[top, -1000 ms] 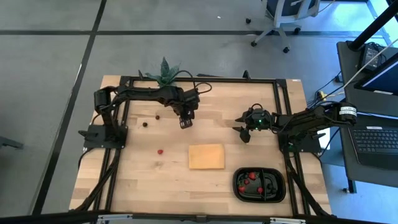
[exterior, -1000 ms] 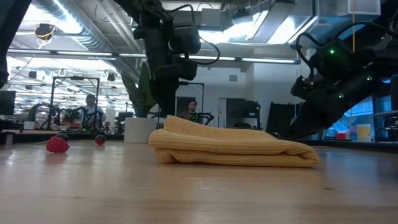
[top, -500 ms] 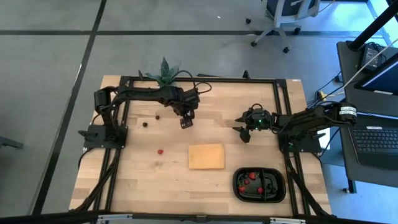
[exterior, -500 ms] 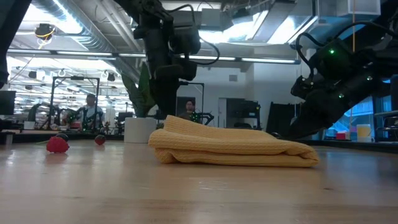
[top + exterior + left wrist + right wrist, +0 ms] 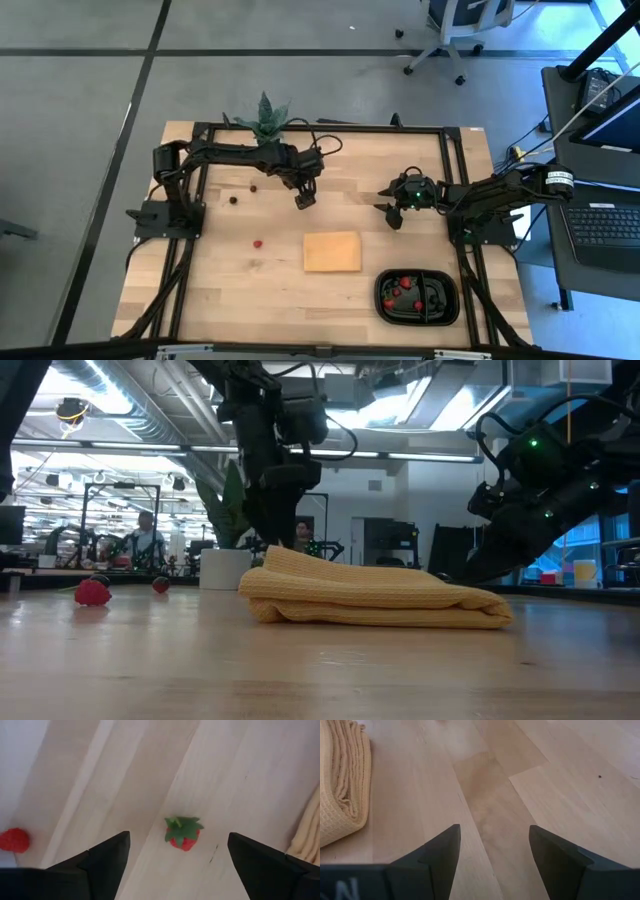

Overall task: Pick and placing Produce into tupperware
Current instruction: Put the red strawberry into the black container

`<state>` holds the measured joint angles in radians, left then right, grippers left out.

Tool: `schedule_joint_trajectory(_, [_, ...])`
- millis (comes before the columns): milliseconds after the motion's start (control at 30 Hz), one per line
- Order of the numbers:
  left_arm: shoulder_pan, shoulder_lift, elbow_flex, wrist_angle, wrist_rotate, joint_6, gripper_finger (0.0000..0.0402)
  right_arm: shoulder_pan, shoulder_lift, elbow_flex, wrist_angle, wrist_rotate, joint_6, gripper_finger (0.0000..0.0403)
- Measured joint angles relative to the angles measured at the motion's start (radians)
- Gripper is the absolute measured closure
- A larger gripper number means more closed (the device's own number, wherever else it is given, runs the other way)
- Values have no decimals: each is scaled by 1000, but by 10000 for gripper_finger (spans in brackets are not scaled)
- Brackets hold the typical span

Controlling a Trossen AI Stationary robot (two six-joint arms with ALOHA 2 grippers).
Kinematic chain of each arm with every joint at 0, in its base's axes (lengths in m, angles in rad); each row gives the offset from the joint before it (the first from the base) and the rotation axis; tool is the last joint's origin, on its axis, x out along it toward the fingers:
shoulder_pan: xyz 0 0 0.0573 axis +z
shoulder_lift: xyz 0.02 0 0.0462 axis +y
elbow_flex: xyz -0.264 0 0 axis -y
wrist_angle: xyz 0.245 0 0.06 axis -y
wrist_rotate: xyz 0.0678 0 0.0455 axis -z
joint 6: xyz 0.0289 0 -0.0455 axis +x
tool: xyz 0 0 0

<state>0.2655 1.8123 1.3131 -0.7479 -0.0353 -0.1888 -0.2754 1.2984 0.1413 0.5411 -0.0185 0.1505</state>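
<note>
Pale butcher-block wooden tabletop [image 5: 230, 290] fills the overhead view, bordered by a black frame on a grey floor, with a folded tan waffle-weave cloth pad [image 5: 332, 251] near its middle and a small green spiky potted plant [image 5: 264, 113] at the far edge. On the right near corner rests a shallow black two-compartment plastic tray [image 5: 386, 309], its rim enclosing several red pieces. The left gripper [image 5: 304, 198] hangs over the table beyond the pad with its jaws spread wide; its wrist camera shows a small red strawberry-like piece with a green leafy top [image 5: 183, 833] lying on the wood between and ahead of the two dark fingers [image 5: 102, 859], untouched, and a second red berry [image 5: 13, 840] off to one side. Other loose produce sits apart: a red berry [image 5: 257, 242] left of the pad and two dark berries [image 5: 233, 198] farther back. The right gripper [image 5: 395, 213] waits above bare wood beside the pad, jaws parted and empty. The step in hand appears to be the approach to a pick; the next move would call for lowering to straddle the strawberry, closing, then carrying it across to the tray.
</note>
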Motion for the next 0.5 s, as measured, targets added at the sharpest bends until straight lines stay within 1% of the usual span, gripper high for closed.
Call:
schedule_joint_trajectory(133, [-5, 23, 2, 7, -10, -45, 74, 0, 0, 0, 0, 0, 1, 166])
schedule_joint_trajectory(267, [-13, 67, -1, 10, -79, -70, 74, 0, 0, 0, 4, 0, 2, 166])
schedule_joint_trajectory(500, [-19, 134, -1, 12, -39, -92, 74, 0, 0, 0, 11, 0, 2, 166])
